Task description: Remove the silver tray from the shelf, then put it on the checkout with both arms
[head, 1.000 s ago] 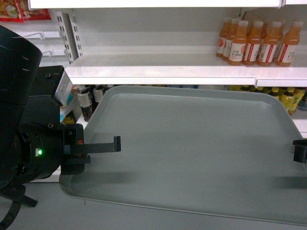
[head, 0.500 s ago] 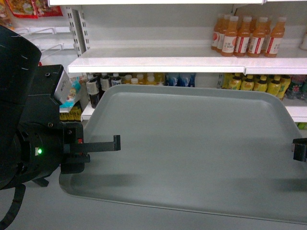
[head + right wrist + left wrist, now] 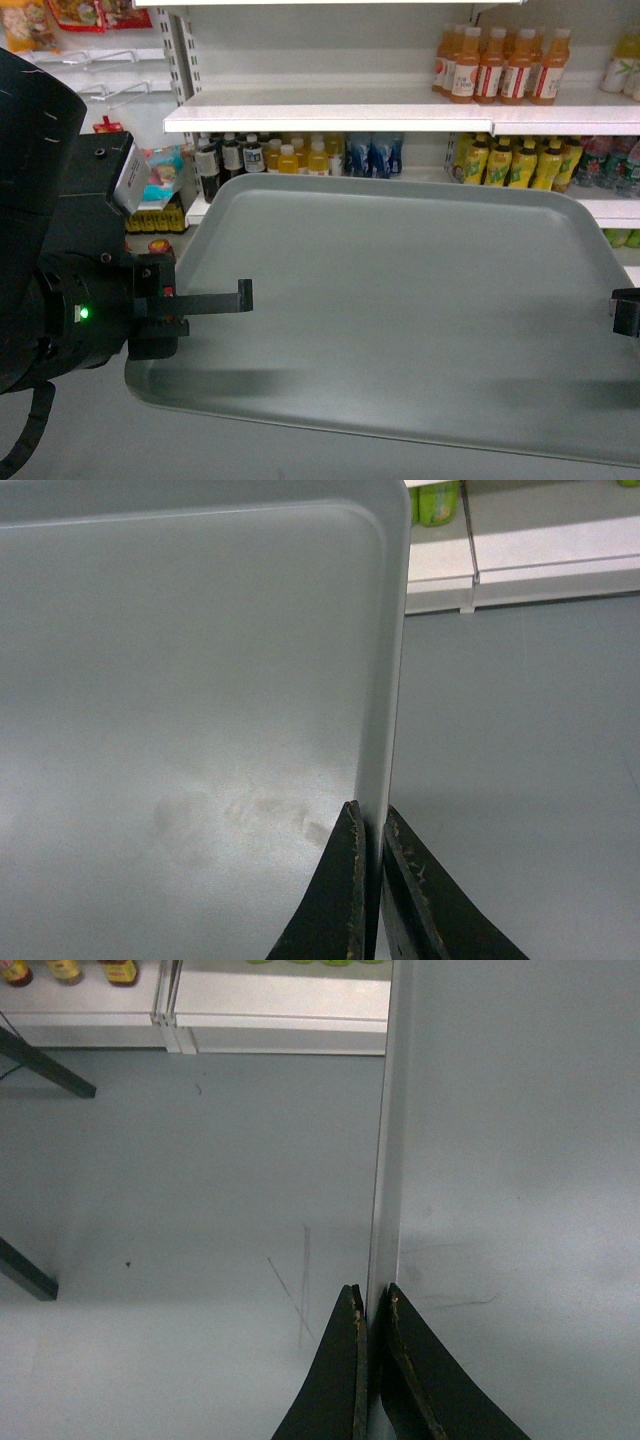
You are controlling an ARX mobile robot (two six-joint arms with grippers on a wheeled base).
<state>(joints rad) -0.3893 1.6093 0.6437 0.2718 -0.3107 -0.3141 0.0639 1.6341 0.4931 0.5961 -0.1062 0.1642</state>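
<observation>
Tray's off the shelf point(image 3: 400, 108) now: the silver tray point(image 3: 400, 310) hangs in mid-air in front of the drink racks. Left gripper point(image 3: 372, 1305) is pinched tight on its left rim, right gripper point(image 3: 371, 825) clamped on the right rim, floor point(image 3: 190, 1190) underneath.
</observation>
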